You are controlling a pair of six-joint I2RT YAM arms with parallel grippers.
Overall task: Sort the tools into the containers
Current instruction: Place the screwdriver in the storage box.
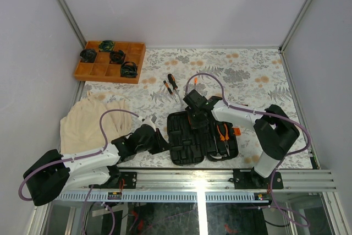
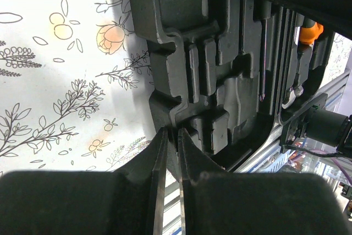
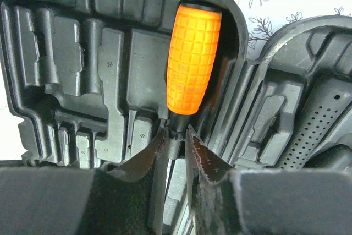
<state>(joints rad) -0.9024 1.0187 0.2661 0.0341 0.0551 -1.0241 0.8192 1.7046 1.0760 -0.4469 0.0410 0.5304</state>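
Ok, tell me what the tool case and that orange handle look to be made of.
The tool case: moulded black plastic by the look, matte, slightly scuffed; the formed slots and rounded ribs suggest it. The orange handle: probably rubbery plastic, satin finish, with a moulded grid of squares for grip.

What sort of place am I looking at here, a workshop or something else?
Probably a robot lab test cell: left arm and right arm bolted to a metal rail, plain pale walls boxing it in, and a tool case laid out on a flowered cloth.
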